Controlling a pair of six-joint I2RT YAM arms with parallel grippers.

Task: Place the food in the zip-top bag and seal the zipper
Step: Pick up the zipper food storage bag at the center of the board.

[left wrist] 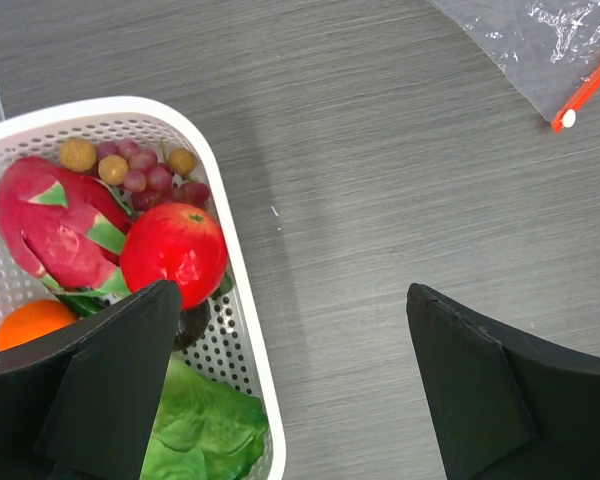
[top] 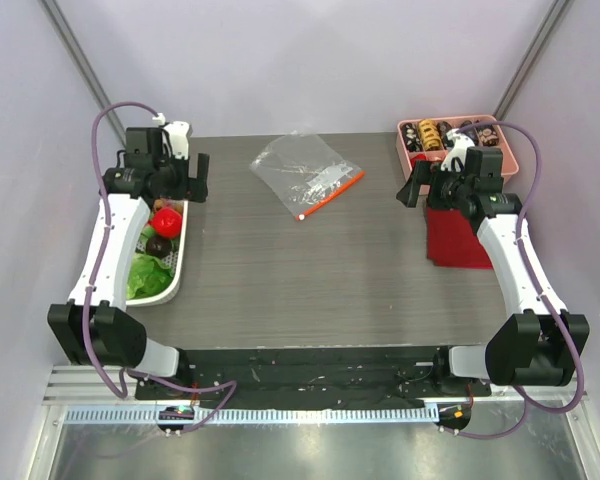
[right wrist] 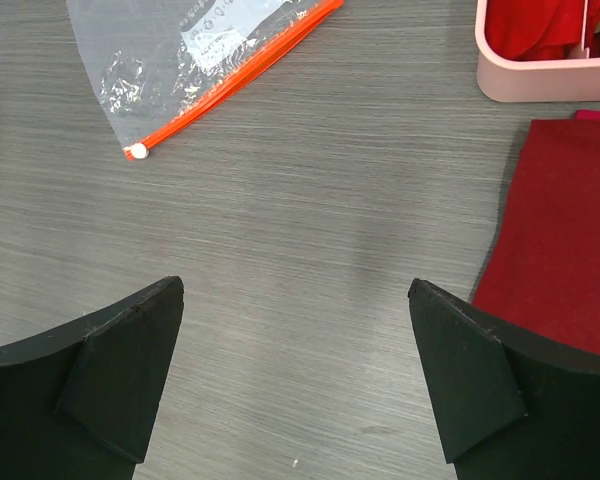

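The clear zip-top bag (top: 302, 168) lies flat at the far middle of the table, its orange-red zipper (top: 332, 197) along the near right edge. The bag also shows in the left wrist view (left wrist: 540, 35) and in the right wrist view (right wrist: 180, 45), with the zipper (right wrist: 235, 80). The lettuce (left wrist: 200, 430), the red fruit (left wrist: 175, 250) and the orange fruit (left wrist: 30, 322) lie in a white perforated basket (left wrist: 232, 235) at the left. My left gripper (left wrist: 292, 290) is open and empty above the basket's right rim. My right gripper (right wrist: 295, 285) is open and empty over bare table, right of the bag.
The basket (top: 179, 262) also holds a dragon fruit (left wrist: 55, 225) and grapes (left wrist: 145, 178). A pink compartment tray (top: 508, 160) stands at the far right, with a dark red cloth (top: 460, 240) in front of it.
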